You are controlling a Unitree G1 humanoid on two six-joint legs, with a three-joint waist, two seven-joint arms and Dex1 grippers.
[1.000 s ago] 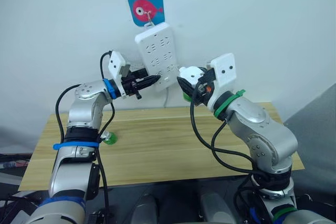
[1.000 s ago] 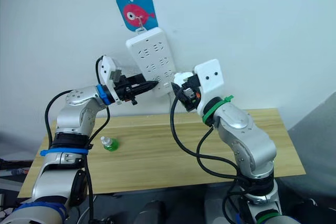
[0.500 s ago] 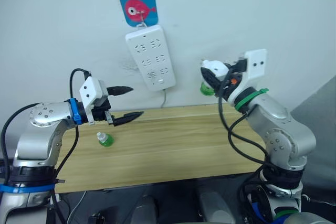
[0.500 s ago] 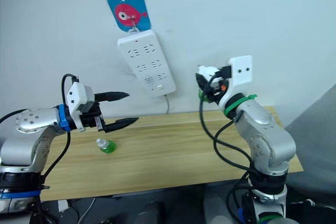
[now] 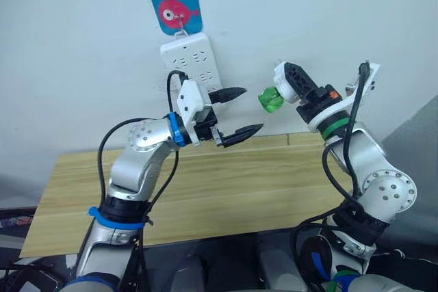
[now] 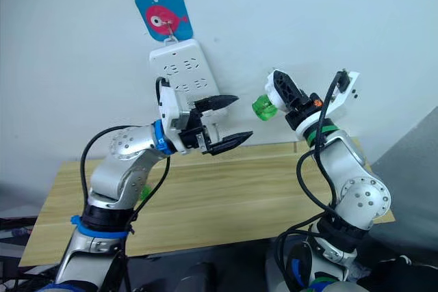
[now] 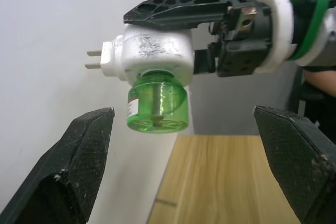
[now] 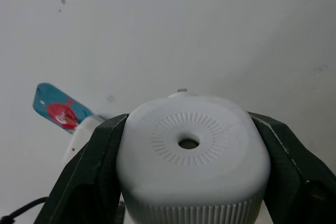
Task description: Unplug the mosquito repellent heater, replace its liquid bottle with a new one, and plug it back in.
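I'm seeing the small white rounded plastic mosquito repellent heater hanging in the air, unplugged, its two metal prongs pointing at the white wall and its green liquid bottle pointing toward the left tool. The right tool is clamping it. The left tool is gaping empty before it, above the wooden tabletop, near the hanging white power strip.

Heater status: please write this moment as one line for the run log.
heater: unplugged, held by right gripper | green bottle: attached | left gripper: open, facing bottle | power strip: on wall
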